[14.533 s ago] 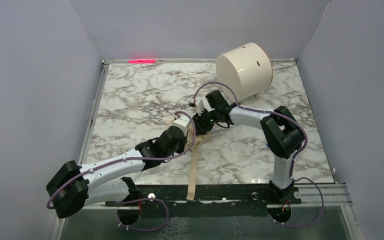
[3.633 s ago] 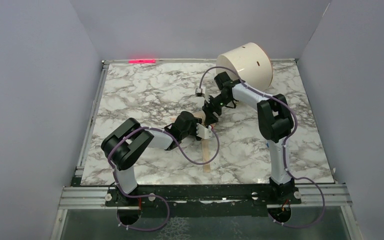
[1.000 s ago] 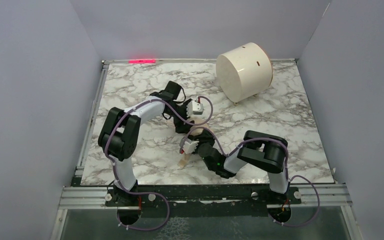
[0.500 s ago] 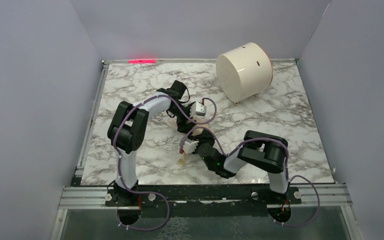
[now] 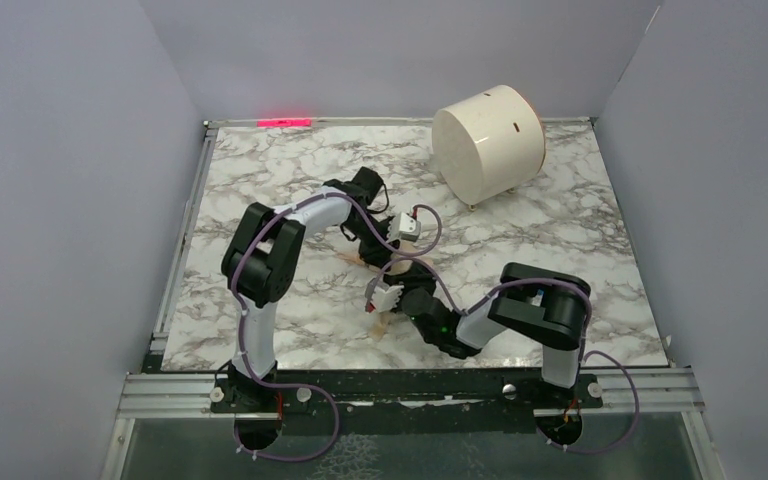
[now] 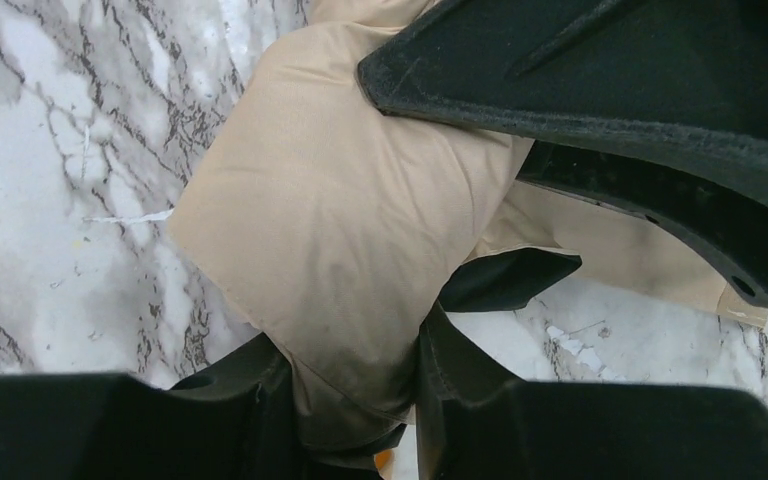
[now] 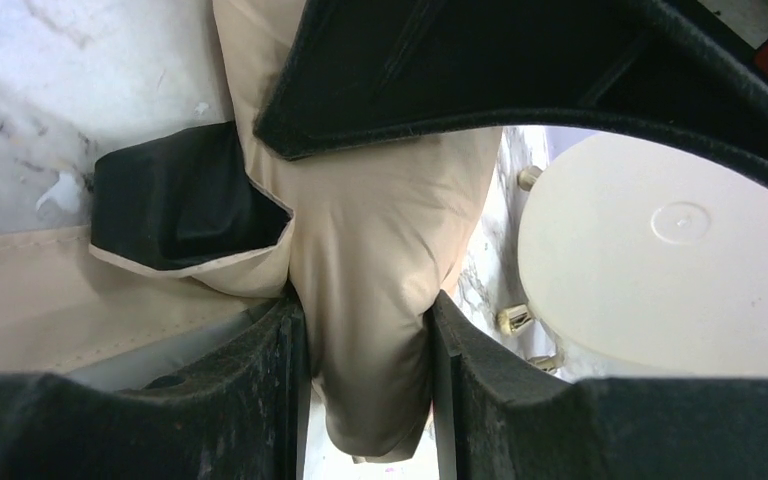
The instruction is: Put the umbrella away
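at table [image 5: 580, 230] centre-front, umbrella [image 6: 330, 230] lying bunched on the marble, left gripper [image 6: 355, 390] clamped on its beige fabric, right gripper [image 7: 365, 370] pinching the fabric just beside it, drum [image 5: 488, 142] well apart, back right

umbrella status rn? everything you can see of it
The umbrella looks folded up: matte beige fabric, bunched and creased, with black panels showing at the folds. It lies on the marble table near the middle, apart from the white drum. The left gripper and right gripper each pinch a fold of fabric between their fingers.
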Controlling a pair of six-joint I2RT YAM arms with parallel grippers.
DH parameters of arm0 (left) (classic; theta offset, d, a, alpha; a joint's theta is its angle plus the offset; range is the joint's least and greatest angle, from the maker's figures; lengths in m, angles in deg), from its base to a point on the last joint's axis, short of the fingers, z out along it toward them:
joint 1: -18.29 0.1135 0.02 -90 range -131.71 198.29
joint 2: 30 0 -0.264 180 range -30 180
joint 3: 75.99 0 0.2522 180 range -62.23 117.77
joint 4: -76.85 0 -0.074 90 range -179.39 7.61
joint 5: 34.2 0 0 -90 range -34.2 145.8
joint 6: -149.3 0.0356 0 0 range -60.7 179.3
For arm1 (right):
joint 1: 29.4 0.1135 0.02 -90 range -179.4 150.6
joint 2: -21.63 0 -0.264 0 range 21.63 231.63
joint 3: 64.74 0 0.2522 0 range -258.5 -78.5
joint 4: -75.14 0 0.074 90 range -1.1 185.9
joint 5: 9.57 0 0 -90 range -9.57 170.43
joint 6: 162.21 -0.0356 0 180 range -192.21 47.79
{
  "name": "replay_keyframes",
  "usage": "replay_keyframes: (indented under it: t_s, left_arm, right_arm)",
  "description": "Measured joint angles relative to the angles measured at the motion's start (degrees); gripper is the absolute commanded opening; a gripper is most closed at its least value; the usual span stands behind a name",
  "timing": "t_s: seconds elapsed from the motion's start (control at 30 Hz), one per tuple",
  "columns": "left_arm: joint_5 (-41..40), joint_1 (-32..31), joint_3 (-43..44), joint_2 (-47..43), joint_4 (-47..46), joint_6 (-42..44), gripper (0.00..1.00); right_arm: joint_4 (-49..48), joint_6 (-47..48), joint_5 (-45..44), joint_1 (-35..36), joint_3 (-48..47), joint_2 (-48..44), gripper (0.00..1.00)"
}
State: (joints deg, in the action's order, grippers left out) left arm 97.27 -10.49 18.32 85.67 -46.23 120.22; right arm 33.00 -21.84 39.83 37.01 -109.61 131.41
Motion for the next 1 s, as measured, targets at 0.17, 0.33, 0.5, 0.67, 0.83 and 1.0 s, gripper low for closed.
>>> replay_keyframes:
  t_s: [0.17, 0.33, 0.5, 0.67, 0.83, 1.0]
  left_arm:
    - [0.2, -1.0, -0.8, -0.4, -0.3, 0.0, 0.0]
    - [0.0, -1.1, -3.3, -1.9, -3.1, 0.0, 0.0]
    - [-0.2, -0.9, -6.2, -3.8, -6.6, -0.3, 0.0]
    - [-1.5, -1.0, -10.1, -6.4, -11.1, -1.1, 0.0]
    - [-4.4, -0.9, -15.8, -10.4, -17.5, -2.9, 0.0]
    - [-8.5, -1.1, -23.3, -15.4, -25.8, -4.7, 0.0]
  right_arm:
    - [2.5, -2.0, 2.9, 0.0, 3.3, -5.2, 0.62]
    - [6.8, -7.4, 6.3, 0.8, 8.0, -15.9, 0.71]
    - [11.5, -15.3, 10.0, 1.0, 11.3, -30.1, 0.72]
    - [17.2, -25.2, 12.3, 1.0, 13.2, -44.4, 0.7]
    - [24.7, -37.0, 12.3, 1.0, 15.1, -57.3, 0.66]
    - [36.6, -52.8, 10.2, 0.6, 13.7, -65.1, 0.67]
